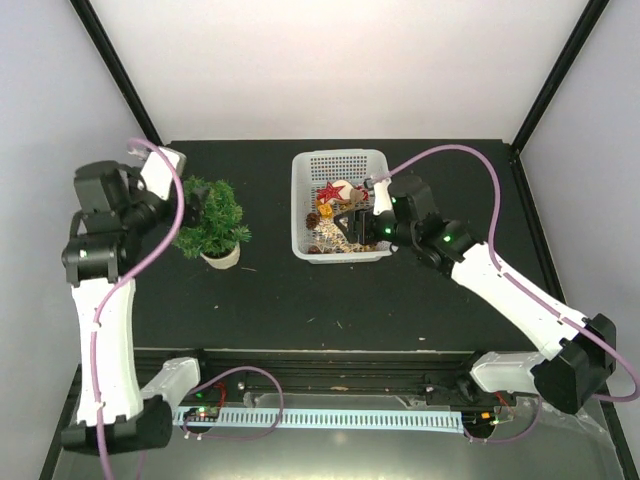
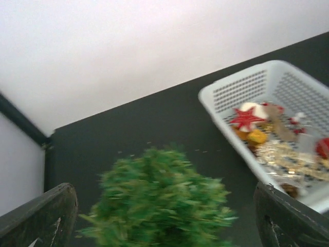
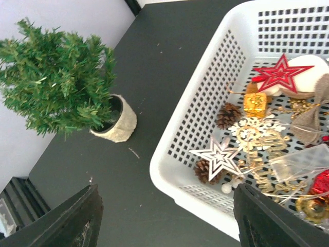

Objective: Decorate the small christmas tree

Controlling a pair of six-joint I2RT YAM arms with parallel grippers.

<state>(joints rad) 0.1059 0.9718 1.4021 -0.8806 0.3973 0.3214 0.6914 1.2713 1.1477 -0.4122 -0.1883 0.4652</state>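
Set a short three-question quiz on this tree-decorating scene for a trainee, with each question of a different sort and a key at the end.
1. True or false: the small christmas tree already carries an ornament.
2. Where does the red star lie? A: atop the tree. B: in the white basket. C: beside the tree's base.
3. Fill in: seen from above, the tree stands to the basket's ___.
Key: 1 false; 2 B; 3 left.

bristly plastic tree (image 3: 56, 77), wht plastic basket (image 3: 205, 113)
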